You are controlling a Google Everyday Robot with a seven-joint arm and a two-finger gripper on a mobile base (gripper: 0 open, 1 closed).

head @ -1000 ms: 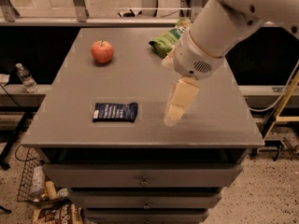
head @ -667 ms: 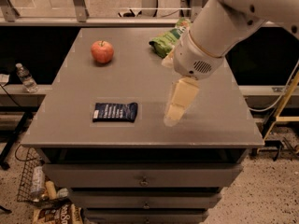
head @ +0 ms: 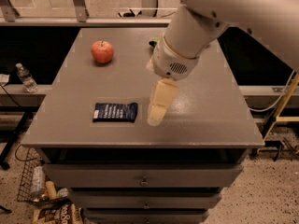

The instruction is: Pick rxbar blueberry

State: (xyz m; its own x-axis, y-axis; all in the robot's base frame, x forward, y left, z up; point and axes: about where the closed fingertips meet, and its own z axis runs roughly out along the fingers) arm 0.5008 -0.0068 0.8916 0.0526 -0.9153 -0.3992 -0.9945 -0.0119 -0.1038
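Observation:
The rxbar blueberry (head: pixel 115 112) is a flat dark navy wrapped bar with faint white print, lying flat near the front left of the grey table (head: pixel 205 111). My gripper (head: pixel 158 112) hangs from the big white arm, pointing down, just right of the bar and close above the tabletop. It holds nothing. A red apple (head: pixel 102 52) sits at the back left. Only a sliver of the green snack bag (head: pixel 153 42) shows behind the arm.
The table stands on a grey drawer cabinet (head: pixel 140 181). A water bottle (head: pixel 25 78) stands on a ledge to the left. A wire basket (head: pixel 35 183) with clutter sits on the floor at the lower left.
The gripper and arm have moved left toward the bar and now cover most of the green bag. The bar and apple have not moved.

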